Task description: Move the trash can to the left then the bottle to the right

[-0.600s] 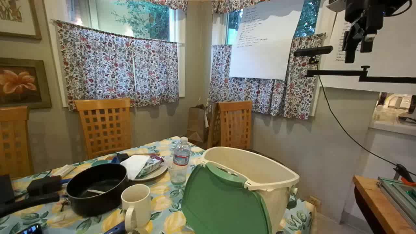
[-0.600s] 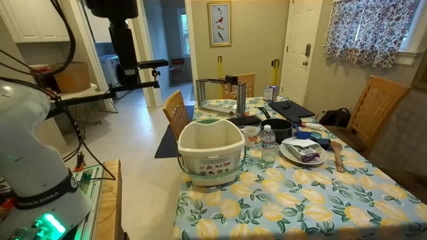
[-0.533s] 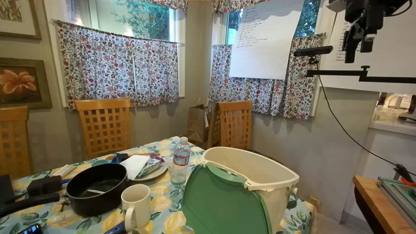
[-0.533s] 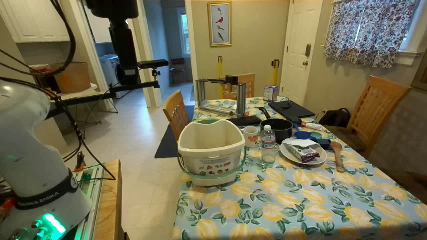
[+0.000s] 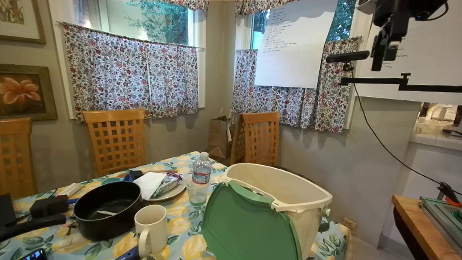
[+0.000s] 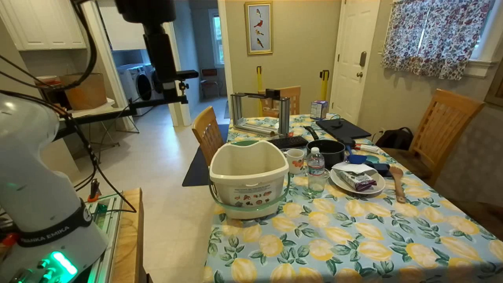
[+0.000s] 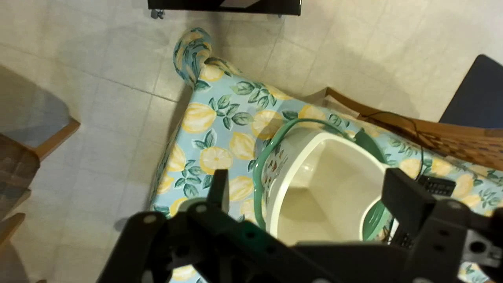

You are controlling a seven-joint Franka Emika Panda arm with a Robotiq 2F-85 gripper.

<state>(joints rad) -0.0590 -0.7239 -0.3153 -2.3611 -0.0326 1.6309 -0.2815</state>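
The trash can [image 5: 306, 220], a big cream bin, stands upright on the table in both exterior views. Its green lid [image 5: 249, 220] hangs open down one side and a green handle [image 6: 251, 208] loops round its front. Beside it the bottle [image 5: 201, 177], clear with a pale cap and red-blue label, stands upright, also the bottle [image 6: 315, 167] next to the bin's right side. My gripper [image 5: 383, 62] hangs high above the table, pointing down. In the wrist view the gripper [image 7: 305, 177] is open, fingers wide apart, the bin [image 7: 334, 184] well below. The bottle is hidden there.
Near the bottle are a white mug [image 6: 295, 160], a black pan [image 5: 108, 224] and a plate [image 6: 380, 186] with packets. Behind the bin lie a keyboard [image 6: 290, 142] and a metal frame [image 6: 283, 118]. A camera [image 5: 347, 56] on a black bar [image 5: 379, 82] reaches in near the gripper.
My gripper has shifted slightly, leftward in the exterior view with the curtained windows, rightward in the exterior view showing the robot base. The bin and bottle have stayed where they were.
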